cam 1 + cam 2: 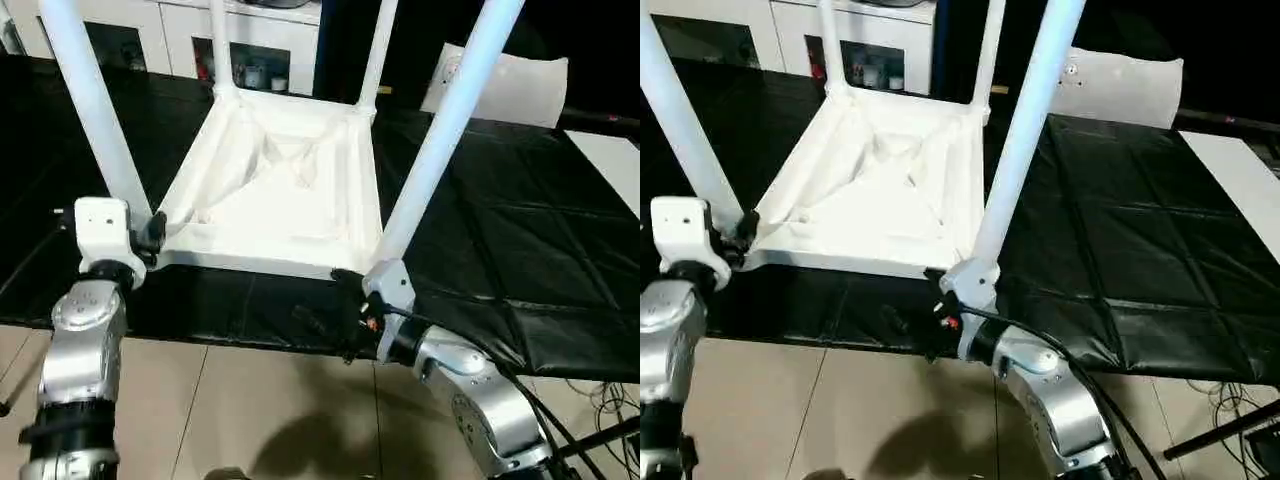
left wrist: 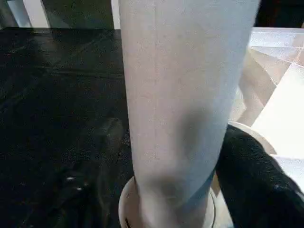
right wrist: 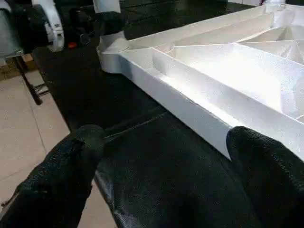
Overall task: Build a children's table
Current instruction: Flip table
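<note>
As it lies upside down on the black mat (image 1: 480, 200), tabletop (image 1: 280, 190) w/ four legs looks light, stiff, slick. Left gripper (image 1: 152, 232) brackets near-left leg (image 1: 95, 110), grip unconfirmed; right gripper (image 3: 166, 166) gapes at tabletop's near edge. Hold legs near sockets.

White tabletop (image 1: 290, 190), black quilted mat (image 1: 500, 230)

A black quilted mat (image 1: 480, 200) covers the work surface, creased into large squares. At its centre the tabletop (image 1: 275, 190) lies upside down, ribbed underside showing, with four legs (image 1: 440, 130) standing up from its corner sockets. At two o'clock from the tabletop a flat white sheet (image 1: 510, 85) lies on the mat. Beyond the mat's six o'clock edge is pale tiled floor (image 1: 250, 410).
</note>
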